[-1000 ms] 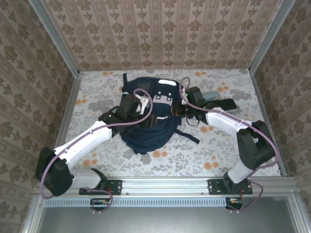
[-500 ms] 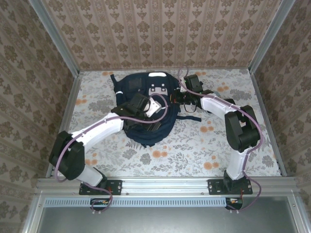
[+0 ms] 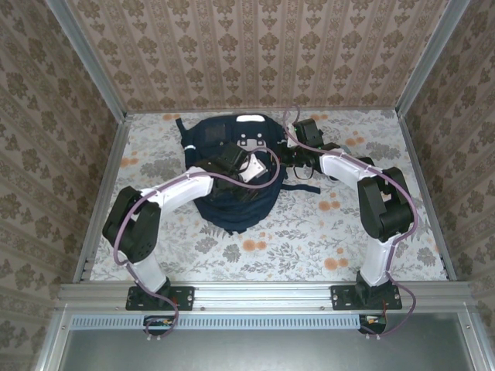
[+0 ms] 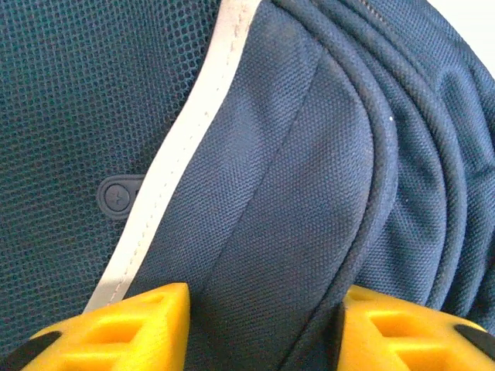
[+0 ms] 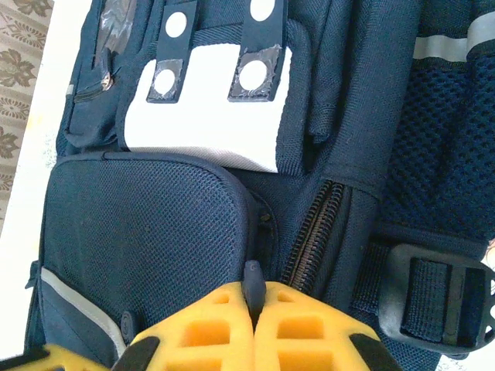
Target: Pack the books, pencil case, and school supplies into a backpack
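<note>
Top external view: the left pincer (image 3: 251, 166) rests on the navy backpack (image 3: 220, 139) at the far middle of the flowered surface (image 3: 325, 232), its fingers (image 4: 124, 325) spread around a fabric fold. At the backpack's right side, the right pincer (image 5: 253, 297) pinches a dark zipper pull (image 5: 253, 277).

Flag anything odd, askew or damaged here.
Nothing stands out. The backpack lies on the table, fabric untorn, nothing spilled. The right gripper pinches its zipper pull; the left gripper sits open against the fabric.
</note>
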